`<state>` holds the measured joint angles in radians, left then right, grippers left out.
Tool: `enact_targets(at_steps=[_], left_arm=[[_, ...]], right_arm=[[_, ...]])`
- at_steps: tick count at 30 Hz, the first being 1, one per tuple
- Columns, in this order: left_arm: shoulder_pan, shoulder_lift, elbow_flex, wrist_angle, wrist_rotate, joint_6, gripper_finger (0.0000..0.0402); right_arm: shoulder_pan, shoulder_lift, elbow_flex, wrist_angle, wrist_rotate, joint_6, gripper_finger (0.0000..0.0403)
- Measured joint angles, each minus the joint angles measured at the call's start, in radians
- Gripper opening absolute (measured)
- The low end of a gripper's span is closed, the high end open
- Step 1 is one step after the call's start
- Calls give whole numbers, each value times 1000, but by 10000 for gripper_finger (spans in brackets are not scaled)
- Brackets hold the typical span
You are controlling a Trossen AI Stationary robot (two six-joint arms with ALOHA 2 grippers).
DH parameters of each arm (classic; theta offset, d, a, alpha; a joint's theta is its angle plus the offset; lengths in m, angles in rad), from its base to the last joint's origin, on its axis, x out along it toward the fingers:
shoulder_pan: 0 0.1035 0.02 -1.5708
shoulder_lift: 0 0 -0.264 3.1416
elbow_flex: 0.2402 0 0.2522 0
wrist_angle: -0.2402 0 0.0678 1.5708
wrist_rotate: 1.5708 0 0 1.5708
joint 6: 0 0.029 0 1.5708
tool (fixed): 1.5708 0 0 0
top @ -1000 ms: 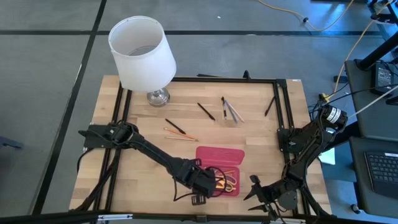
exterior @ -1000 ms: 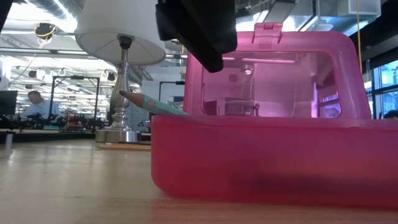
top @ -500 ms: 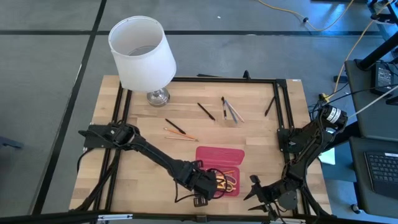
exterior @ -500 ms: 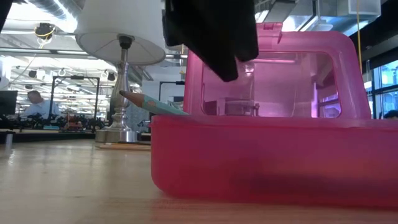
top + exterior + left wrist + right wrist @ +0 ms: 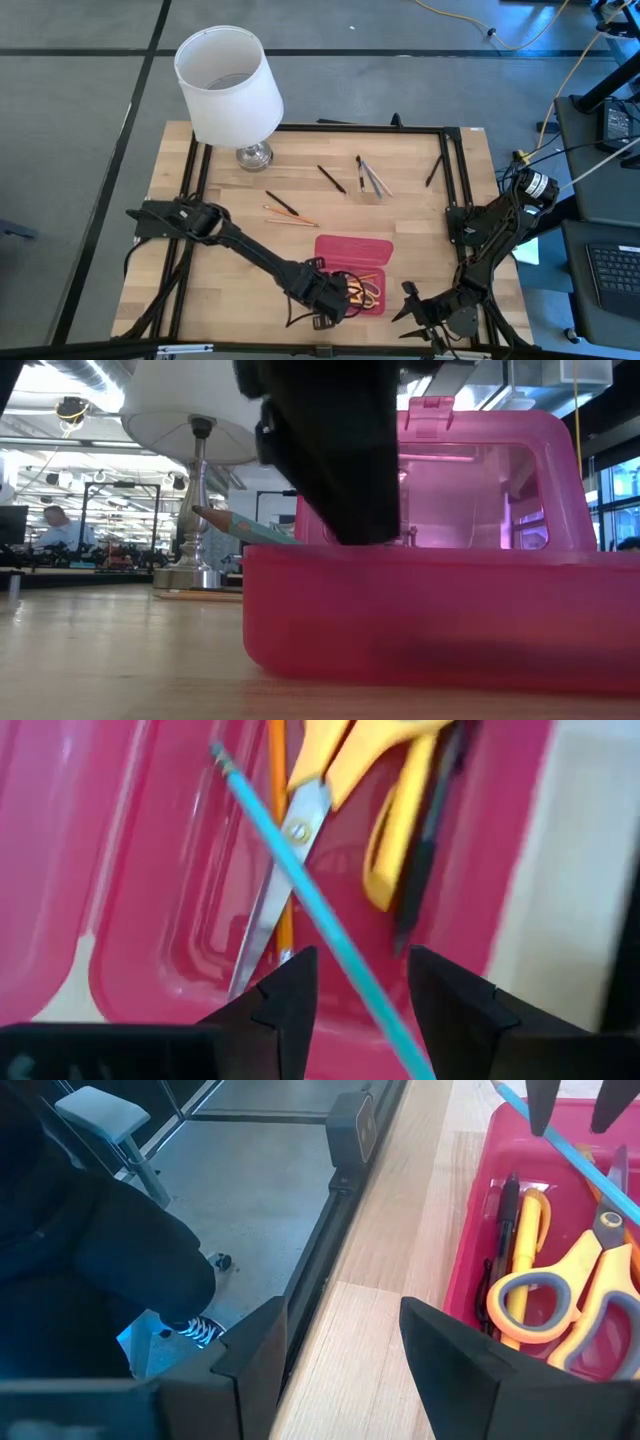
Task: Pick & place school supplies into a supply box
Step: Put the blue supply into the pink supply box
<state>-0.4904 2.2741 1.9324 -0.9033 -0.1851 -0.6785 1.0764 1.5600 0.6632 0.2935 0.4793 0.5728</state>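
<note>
The left hand [image 5: 355,982] hangs over the open pink box [image 5: 330,248], fingers parted either side of a teal pencil [image 5: 300,890] lying slantwise across the scissors [image 5: 340,780] inside. The right hand [image 5: 425,310] waits open nearby.

White-shaded lamp [image 5: 228,85] on the wooden table [image 5: 200,270] — far left corner, keyboard [image 5: 612,275] beyond the right edge

- The left gripper [image 5: 345,296] fills the space over the supply box [image 5: 352,247]; scissors [image 5: 368,292] crowd its tray
- The lamp [image 5: 229,85] blocks the far-left corner; bare surface [image 5: 230,250] lies open left of the box
</note>
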Motion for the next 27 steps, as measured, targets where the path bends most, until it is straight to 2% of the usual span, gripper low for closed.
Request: enact_targets(at_steps=[15,27], left_arm=[[2,28,0,-21,56,-24,138],[2,28,0,-20,83,-25,29]], right_arm=[[0,0,0,0,0,0,198],[0,0,0,0,0,-1,198]])
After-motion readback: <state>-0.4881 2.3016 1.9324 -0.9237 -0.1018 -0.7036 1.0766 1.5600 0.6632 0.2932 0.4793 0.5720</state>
